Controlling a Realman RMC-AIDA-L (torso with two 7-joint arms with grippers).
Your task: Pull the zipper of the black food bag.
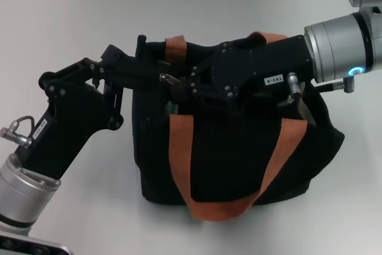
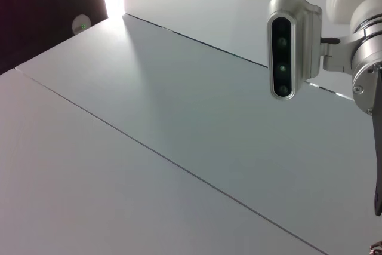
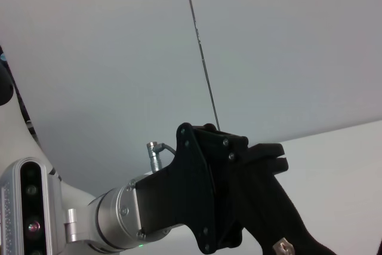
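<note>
The black food bag (image 1: pixel 239 159) stands on the table in the head view, with orange-brown handles (image 1: pixel 179 147) hanging over its front. The silver zipper (image 1: pixel 169 79) pull sits on the bag's top near its left end. My right gripper (image 1: pixel 178 88) reaches across the bag top from the right and is shut on the pull. My left gripper (image 1: pixel 149 71) comes in from the lower left and is shut on the bag's top edge, just left of the pull. The right wrist view shows the left gripper (image 3: pixel 262 165) and the silver pull (image 3: pixel 283 246).
The bag stands on a white table (image 1: pixel 71 28) with a grey wall behind it. The left wrist view shows only wall panels and the right arm's wrist camera (image 2: pixel 283 46).
</note>
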